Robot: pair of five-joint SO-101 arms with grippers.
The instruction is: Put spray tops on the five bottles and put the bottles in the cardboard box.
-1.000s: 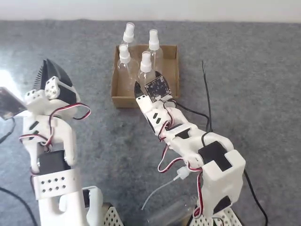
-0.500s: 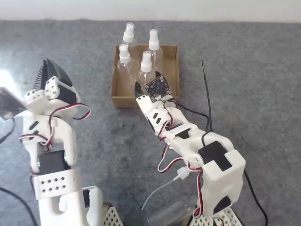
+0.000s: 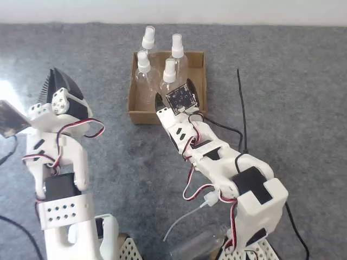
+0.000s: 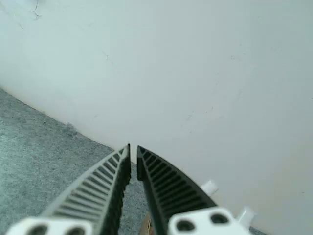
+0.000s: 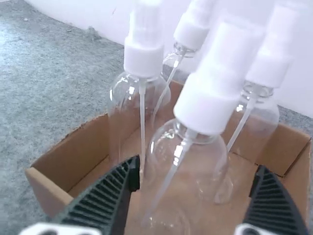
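Note:
The cardboard box (image 3: 132, 103) holds several clear bottles with white spray tops, all upright. My right gripper (image 3: 173, 90) is open at the box's front, one jaw on each side of the nearest bottle (image 5: 188, 161), with gaps to its wall on both sides. Its ribbed fingers (image 5: 115, 193) reach down over the box's near wall (image 5: 63, 161). Another clear bottle (image 3: 198, 245) lies on its side by the right arm's base. A loose spray top (image 3: 208, 201) with its thin tube lies beside it. My left gripper (image 4: 133, 148) is shut on nothing, raised high at the left (image 3: 56, 82).
Grey carpet covers the table. A black cable (image 3: 241, 108) trails along the right side of the right arm. Both arm bases stand at the front edge. Open carpet lies to the left and right of the box.
The right gripper's jaws have spread wider around the front bottle in the box. The left arm has kept still.

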